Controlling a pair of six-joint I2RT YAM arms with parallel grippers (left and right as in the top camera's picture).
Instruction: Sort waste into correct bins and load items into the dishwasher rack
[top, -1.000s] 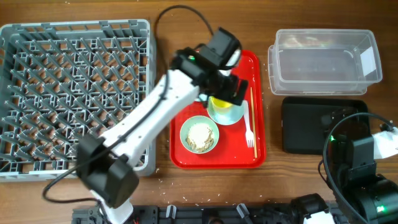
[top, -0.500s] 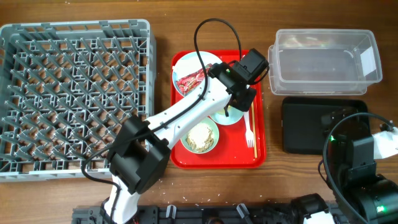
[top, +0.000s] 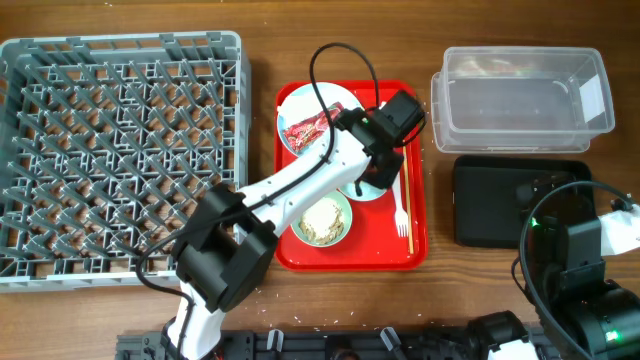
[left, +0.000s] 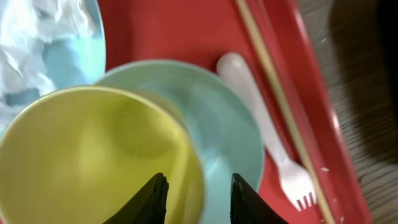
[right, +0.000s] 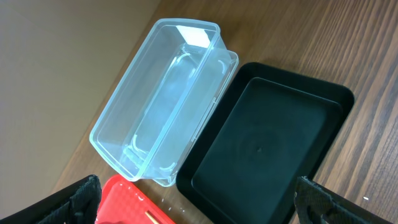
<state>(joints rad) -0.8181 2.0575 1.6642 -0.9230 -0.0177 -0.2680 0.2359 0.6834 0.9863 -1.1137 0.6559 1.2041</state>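
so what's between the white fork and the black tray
The wooden chopstick, then the red tray's rim and a strip of bare table; the overhead view shows it.

A large square grey plastic dishwasher rack (top: 120, 150) fills the left of the wooden counter (top: 258, 60). Right of it lies a flat red serving tray (top: 380, 245). At the tray's far left, a pale blue round plate (top: 295, 103) carries a red-and-white crinkled snack wrapper (top: 305, 127). Nearer is a mint-green bowl (top: 297, 212) holding rice-like food scraps (top: 320, 220). A mint-green saucer (left: 230, 124) bears a small yellow cup (left: 93, 155). Right of the saucer lies a white plastic fork (left: 267, 149), then a thin wooden chopstick (left: 280, 106). Right of the tray, a clear plastic rectangular tub (top: 520, 90) sits far and a black rectangular tray (top: 510, 205) near.
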